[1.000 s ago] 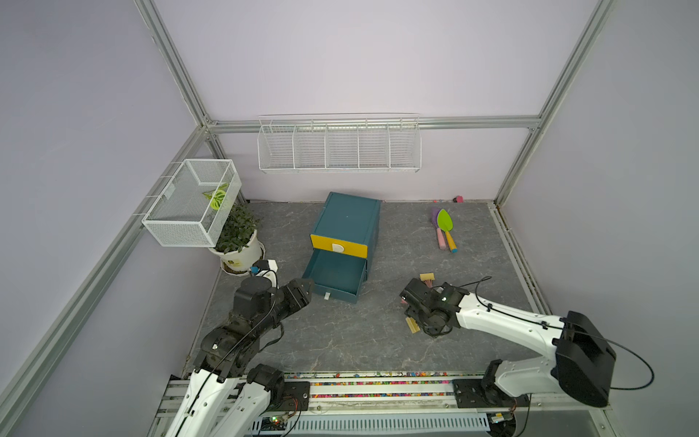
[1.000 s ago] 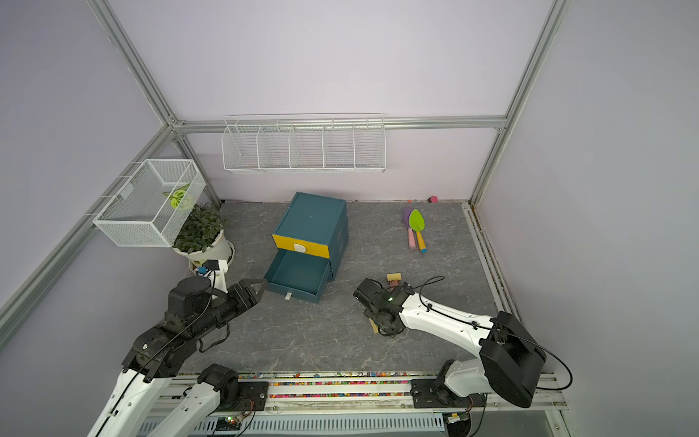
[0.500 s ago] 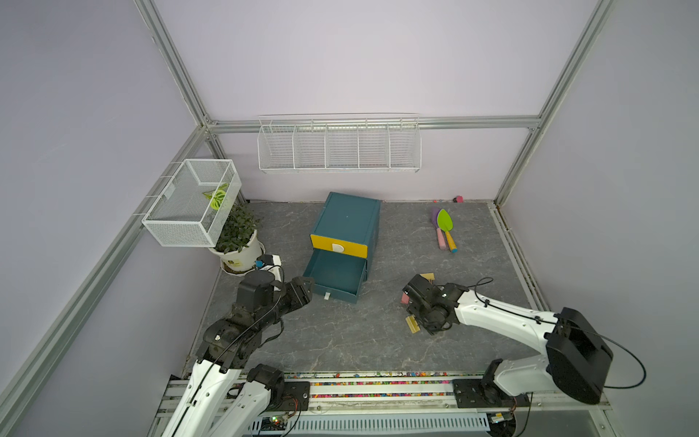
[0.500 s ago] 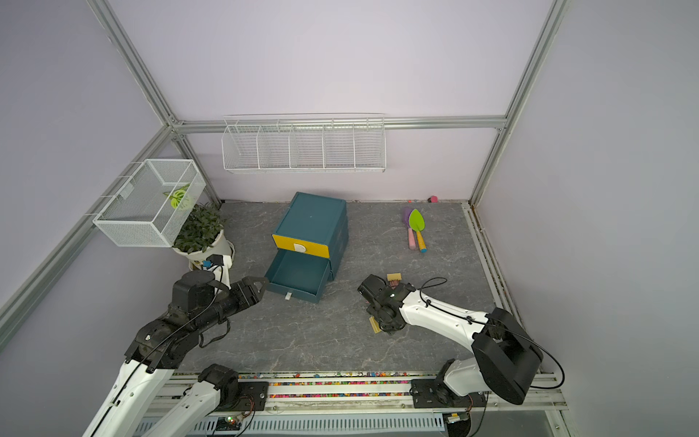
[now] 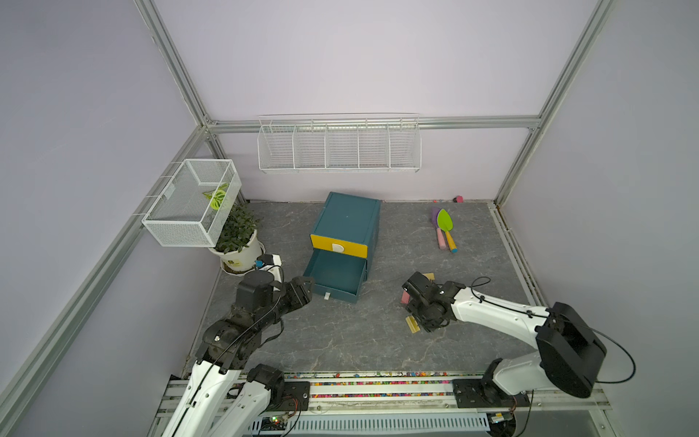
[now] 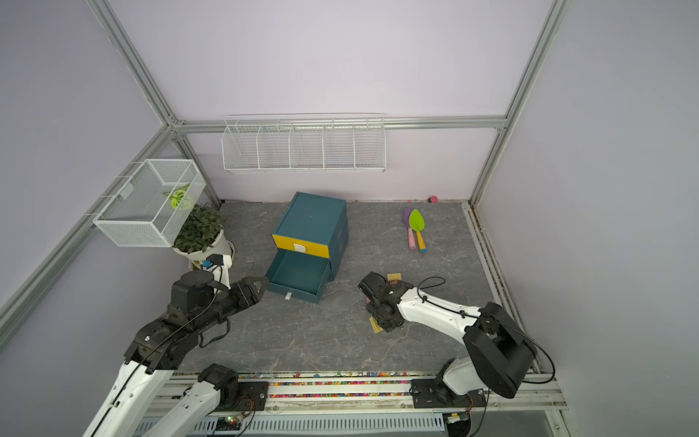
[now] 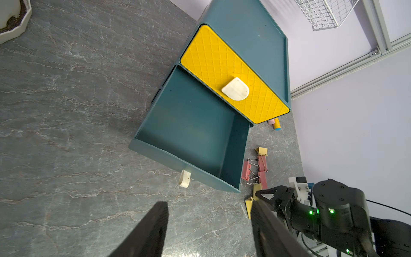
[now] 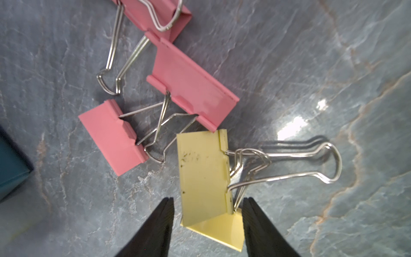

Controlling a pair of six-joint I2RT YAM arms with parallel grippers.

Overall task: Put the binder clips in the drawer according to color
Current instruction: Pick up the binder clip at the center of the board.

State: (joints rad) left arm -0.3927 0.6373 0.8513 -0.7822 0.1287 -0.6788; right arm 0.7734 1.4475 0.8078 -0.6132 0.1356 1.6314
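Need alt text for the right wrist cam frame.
The right gripper straddles, jaws open, a pale yellow binder clip with silver wire handles, lying on the grey marbled tabletop. Three pink metal binder clips lie just beyond it.

Overall light: both top views are evenly and softly lit from above; the lilac walls [image 5: 340, 56] are rendered pale and flat.
Glare: a white glare patch [image 8: 293, 126] is burnt out on the marbled floor [image 8: 333, 66], a little ahead of the right pincer [image 8: 208, 199].
Shadows: a soft, doubled shadow is cast by the wire handles of the yellow clip [image 8: 204, 169] between that pincer's tips.
Focus, right wrist: the pincer's fingers [image 8: 155, 229] are blurred; the pink clips [image 8: 191, 89] farther ahead are slightly soft.
Focus, left wrist: the drawer [image 7: 191, 129] ahead of the left pincer [image 7: 208, 203] is sharply rendered and its inside is shaded.
Distortion: the frame posts [image 5: 170, 64] are splayed outward by the wide lens.
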